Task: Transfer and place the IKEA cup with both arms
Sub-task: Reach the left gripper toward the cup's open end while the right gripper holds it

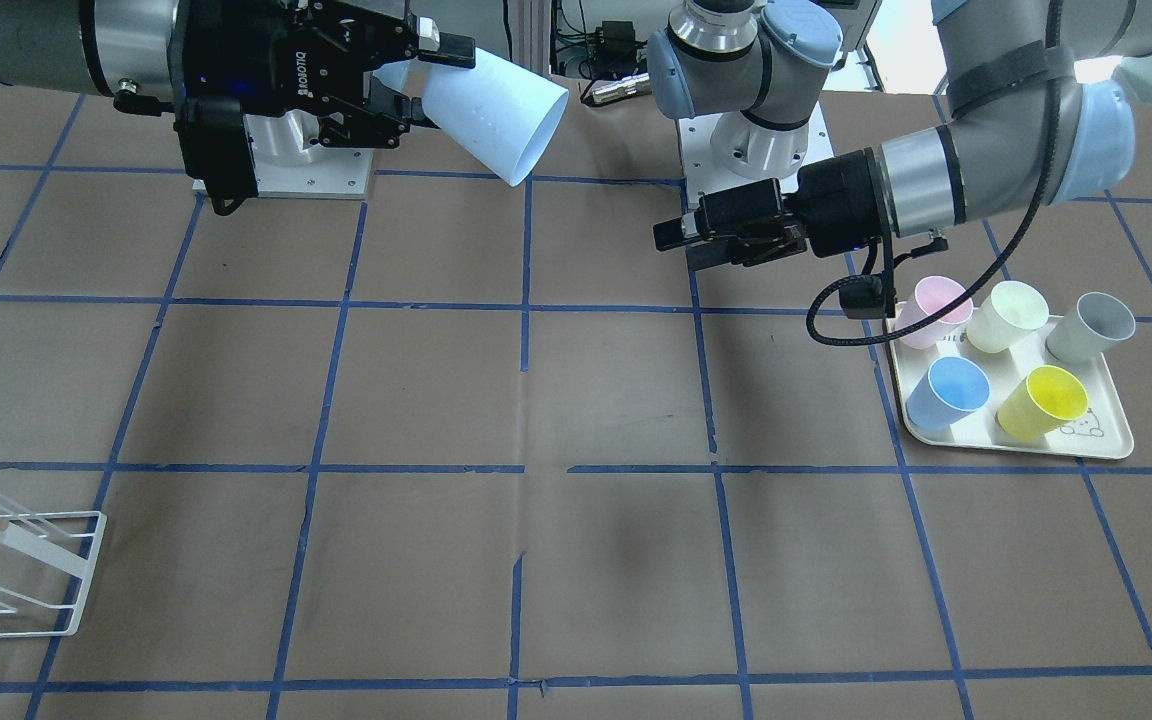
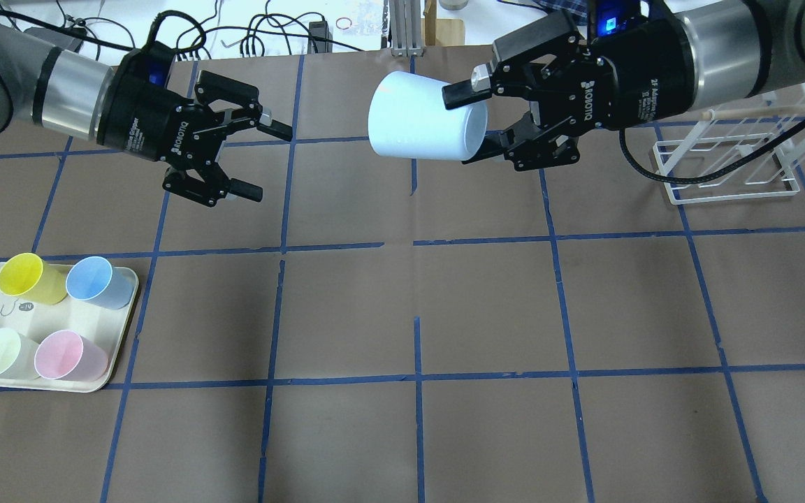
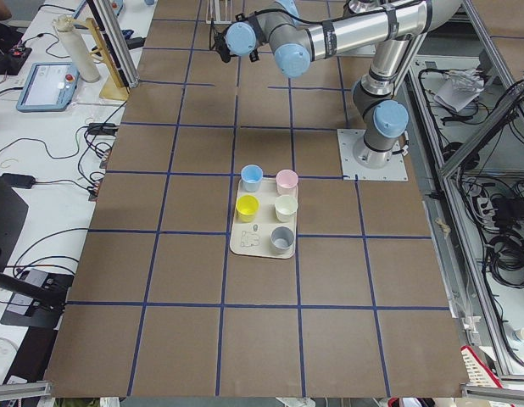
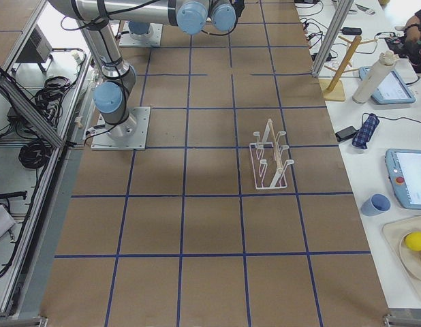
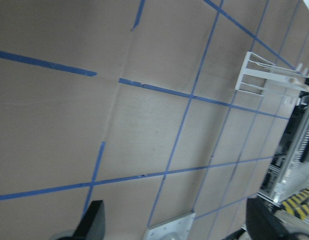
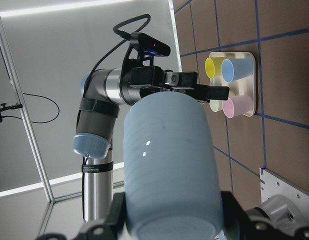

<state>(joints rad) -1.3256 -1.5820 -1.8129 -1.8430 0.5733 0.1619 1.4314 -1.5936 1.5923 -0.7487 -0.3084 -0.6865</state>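
Note:
The pale light-blue IKEA cup (image 2: 420,126) hangs on its side above the far middle of the table, also in the front view (image 1: 496,115) and the right wrist view (image 6: 169,160). My right gripper (image 2: 476,122) is shut on its narrow end, and the wide end points toward my left gripper. My left gripper (image 2: 264,161) is open and empty, a short gap left of the cup. It also shows in the front view (image 1: 681,245). In the left wrist view its fingertips (image 5: 94,222) frame bare table and a metal base plate.
A cream tray (image 2: 119,349) at the near left holds yellow, blue, pink, pale green and grey cups; it also shows in the front view (image 1: 1116,440). A white wire rack (image 2: 731,168) stands at the far right, under my right arm.

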